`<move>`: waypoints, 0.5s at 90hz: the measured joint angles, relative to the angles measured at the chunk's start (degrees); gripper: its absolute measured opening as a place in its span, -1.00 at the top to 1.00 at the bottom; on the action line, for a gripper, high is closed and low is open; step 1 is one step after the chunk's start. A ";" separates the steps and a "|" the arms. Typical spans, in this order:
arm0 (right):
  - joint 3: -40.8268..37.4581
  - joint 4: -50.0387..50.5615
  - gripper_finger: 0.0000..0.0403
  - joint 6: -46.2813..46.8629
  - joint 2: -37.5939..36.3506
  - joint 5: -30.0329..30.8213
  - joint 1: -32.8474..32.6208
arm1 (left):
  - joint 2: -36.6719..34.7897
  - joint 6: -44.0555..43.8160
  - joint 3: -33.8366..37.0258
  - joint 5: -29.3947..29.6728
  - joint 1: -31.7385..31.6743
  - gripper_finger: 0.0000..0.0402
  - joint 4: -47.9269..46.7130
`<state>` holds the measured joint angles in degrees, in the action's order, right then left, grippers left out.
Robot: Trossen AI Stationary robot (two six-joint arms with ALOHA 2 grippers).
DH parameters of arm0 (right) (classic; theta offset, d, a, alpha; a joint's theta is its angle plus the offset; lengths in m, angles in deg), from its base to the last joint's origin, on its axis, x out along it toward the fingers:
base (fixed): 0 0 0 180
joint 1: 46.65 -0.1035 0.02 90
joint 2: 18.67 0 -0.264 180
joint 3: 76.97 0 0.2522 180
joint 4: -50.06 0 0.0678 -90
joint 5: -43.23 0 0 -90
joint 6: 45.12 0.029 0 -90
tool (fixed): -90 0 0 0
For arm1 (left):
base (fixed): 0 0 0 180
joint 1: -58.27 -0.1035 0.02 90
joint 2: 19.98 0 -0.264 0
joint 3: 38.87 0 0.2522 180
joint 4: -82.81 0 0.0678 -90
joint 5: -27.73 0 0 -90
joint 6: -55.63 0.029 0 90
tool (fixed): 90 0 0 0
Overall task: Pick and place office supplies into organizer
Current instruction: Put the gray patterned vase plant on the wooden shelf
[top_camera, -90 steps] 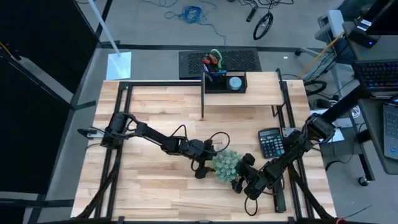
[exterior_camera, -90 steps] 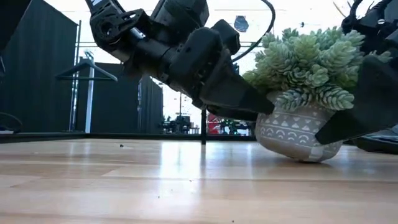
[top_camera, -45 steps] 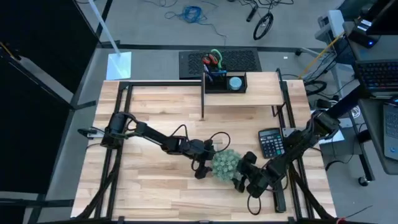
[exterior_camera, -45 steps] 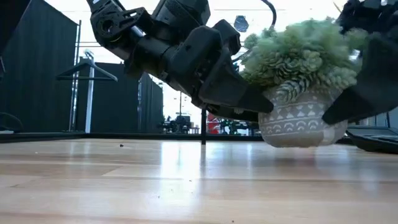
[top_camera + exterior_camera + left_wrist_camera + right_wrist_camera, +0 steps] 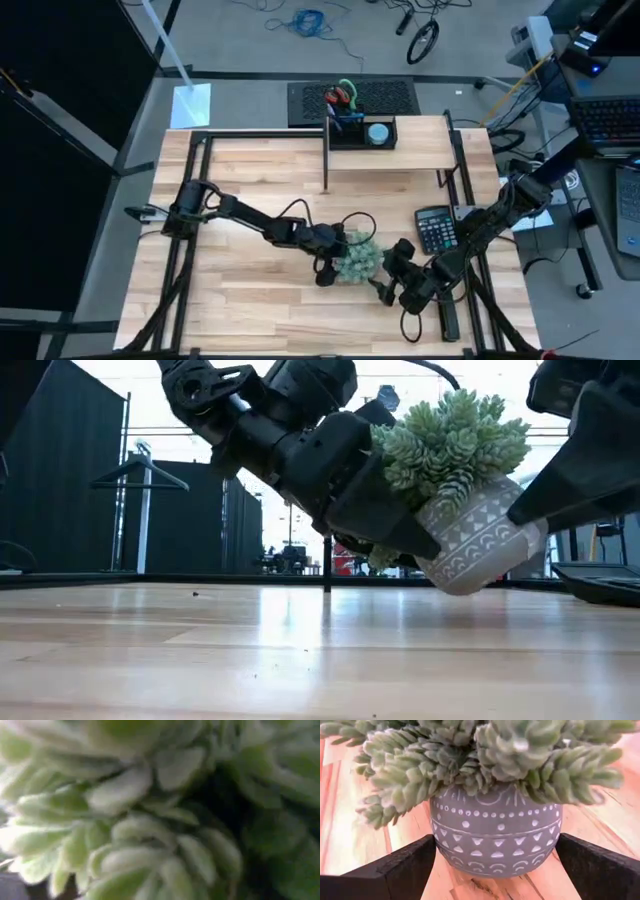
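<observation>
The black mesh organizer (image 5: 362,131) is sitting on the far wooden shelf with supplies inside, while both grippers, right gripper (image 5: 495,865) spread wide around and left gripper (image 5: 405,540) touching, are tilting the grey patterned succulent pot (image 5: 480,540) near centre.

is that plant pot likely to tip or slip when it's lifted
Probably tippy: the plant pot already hangs tilted, off the table. Its rounded, smooth-looking sides may slip between the left tool and right tool. The bushy top likely makes it top-heavy.
</observation>
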<state>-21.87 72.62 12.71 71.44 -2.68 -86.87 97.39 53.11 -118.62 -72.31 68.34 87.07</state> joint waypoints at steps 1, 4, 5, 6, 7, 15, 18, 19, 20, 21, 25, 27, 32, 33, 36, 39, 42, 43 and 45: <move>0.00 -0.03 -0.91 0.01 0.01 -0.23 0.01 | -0.01 -0.01 -0.01 -0.03 0.01 -0.54 -0.07; 0.00 -0.09 -0.91 0.47 0.02 -0.97 0.07 | 0.00 -0.03 -0.01 -0.10 0.01 -0.54 -0.11; 0.00 -0.10 -0.91 0.67 0.02 -1.22 0.08 | 0.00 -0.04 -0.01 -0.12 0.02 -0.54 -0.13; 0.00 -0.12 -0.91 0.89 0.02 -1.43 0.08 | 0.00 -0.05 -0.01 -0.15 0.02 -0.54 -0.14; 0.00 -0.12 -0.91 1.06 0.02 -1.59 0.08 | -0.01 -0.07 -0.01 -0.19 0.02 -0.54 -0.15; 0.00 -0.02 -0.91 1.71 0.05 -3.00 0.13 | -0.01 -0.09 -0.03 -0.42 0.02 -0.54 -0.15; 0.00 0.00 -0.91 1.76 0.10 -3.16 0.11 | -0.01 -0.09 -0.03 -0.42 0.02 -0.54 -0.15; 0.00 0.02 -0.91 1.78 0.10 -3.17 0.10 | -0.01 -0.09 -0.03 -0.42 0.02 -0.54 -0.14; 0.00 0.05 -0.91 1.80 0.10 -3.18 0.08 | -0.01 -0.09 -0.03 -0.42 0.02 -0.54 -0.13; 0.00 0.08 -0.91 1.83 0.10 -3.21 0.08 | -0.01 -0.09 -0.03 -0.42 0.02 -0.54 -0.13; 0.00 0.19 -0.91 2.06 0.10 -3.62 0.08 | -0.08 -0.09 -0.09 -0.41 0.02 -0.54 -0.20; 0.00 0.34 -0.91 2.26 0.10 -4.07 0.08 | -0.09 -0.09 -0.13 -0.41 0.02 -0.54 -0.36; 0.00 0.75 -0.91 2.69 0.13 -4.91 0.08 | -0.13 -0.07 -0.24 -0.38 0.02 -0.54 -0.80; 0.00 0.84 -0.91 2.73 0.13 -5.04 0.08 | -0.15 -0.06 -0.26 -0.38 0.02 -0.54 -0.92; 0.00 1.06 -0.91 2.79 0.13 -5.50 0.08 | -0.21 0.00 -0.32 -0.38 0.02 -0.54 -1.40; 0.00 1.23 -0.91 2.81 0.15 -5.87 0.08 | -0.23 0.01 -0.34 -0.38 0.02 -0.54 -1.67; 0.00 1.41 -0.91 2.81 0.25 -6.03 0.08 | -0.23 0.02 -0.34 -0.38 0.02 -0.54 -1.73; 0.00 1.45 -0.91 2.81 0.33 -6.05 0.08 | -0.23 0.02 -0.34 -0.38 0.02 -0.54 -1.74; 0.00 1.53 -0.91 2.81 0.48 -6.08 0.08 | -0.23 0.02 -0.34 -0.35 0.02 -0.54 -1.78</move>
<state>-21.87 74.15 15.52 71.92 -8.76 -86.79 97.17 53.13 -118.96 -72.66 68.36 85.29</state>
